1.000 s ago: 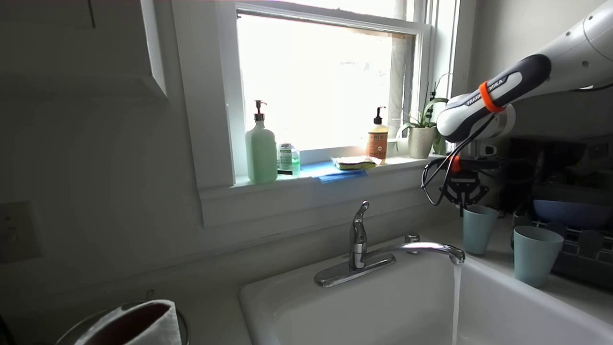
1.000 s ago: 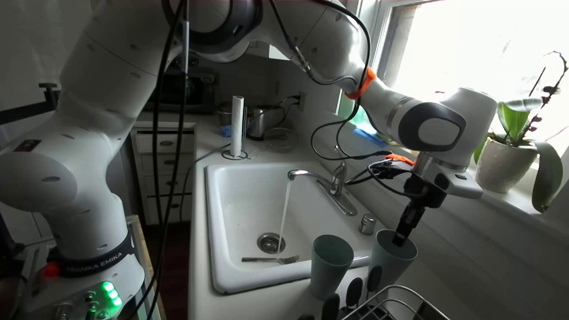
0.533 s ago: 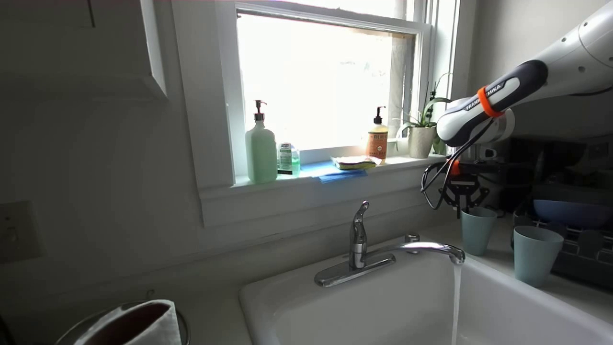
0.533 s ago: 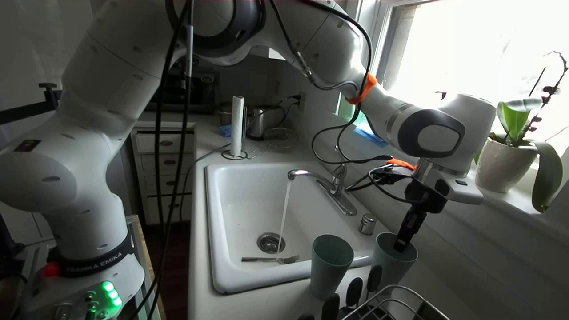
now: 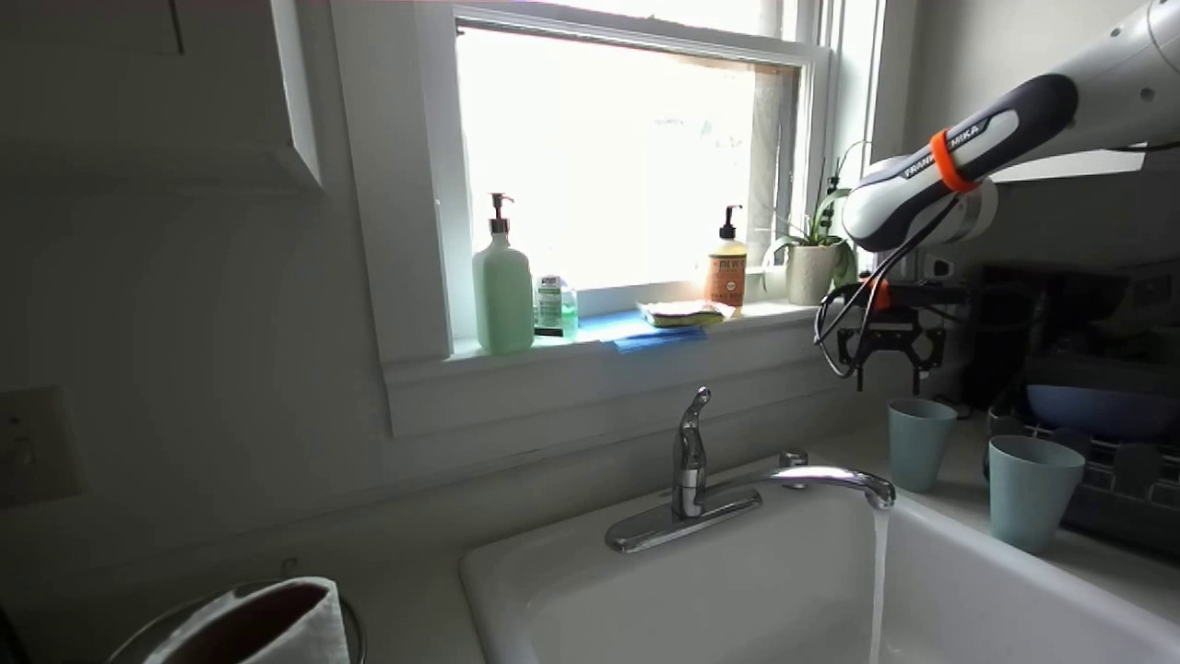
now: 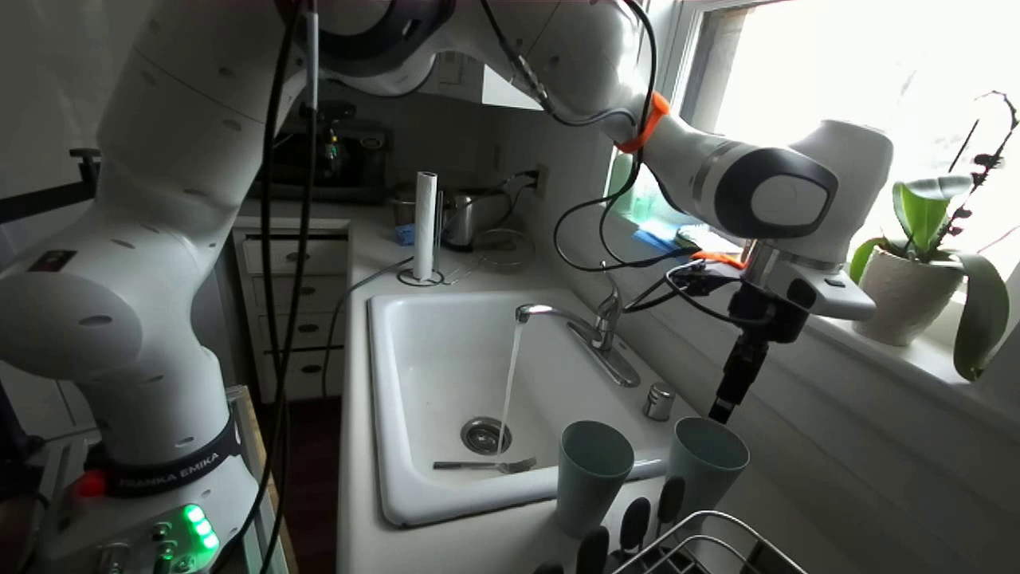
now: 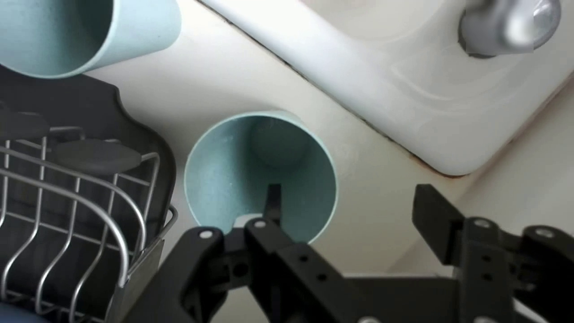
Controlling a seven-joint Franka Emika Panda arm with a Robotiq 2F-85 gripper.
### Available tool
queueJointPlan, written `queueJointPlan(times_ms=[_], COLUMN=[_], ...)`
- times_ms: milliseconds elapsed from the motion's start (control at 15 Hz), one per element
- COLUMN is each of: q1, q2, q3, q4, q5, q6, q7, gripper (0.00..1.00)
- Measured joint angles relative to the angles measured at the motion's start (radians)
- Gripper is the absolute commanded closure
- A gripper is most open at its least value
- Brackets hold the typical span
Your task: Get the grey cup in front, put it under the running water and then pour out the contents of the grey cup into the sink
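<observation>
We have the pincer [image 5: 888, 380] just above the grey cup [image 5: 922, 447], jaws spread apart! That cup stands upright on the counter [image 7: 215, 67], between rack [image 7: 103, 215] and sink [image 7: 341, 67], a second cup [image 5: 1032, 493] near it. And there we see water [image 5: 879, 563], running from the faucet [image 5: 690, 493] into the sink.

On the counter [image 7: 372, 179], the nearer cup [image 5: 922, 449] stands just below the gripper [image 5: 889, 385]. In an exterior view, the sink [image 6: 430, 375], running water [image 6: 511, 383] within, lies left of the gripper, the potted plant [image 6: 908, 295] right. In the wrist view, the dish rack [image 7: 92, 206] lies left of the gripper, the farther cup [image 7: 89, 33] upper left.
</observation>
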Motion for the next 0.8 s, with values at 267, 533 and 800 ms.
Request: queueJointPlan(times_ms=[267, 533, 800], q1=[0.012, 0.008, 0.003], q2=[-0.100, -0.208, -0.312], q3=[-0.002, -0.009, -0.027], q4=[-0.038, -0.090, -0.132], q5=[-0.074, -0.114, -0.121], q6=[-0.063, -0.130, -0.201], q7=[-0.132, -0.307, -0.439], gripper=[0.00, 0.00, 0.00])
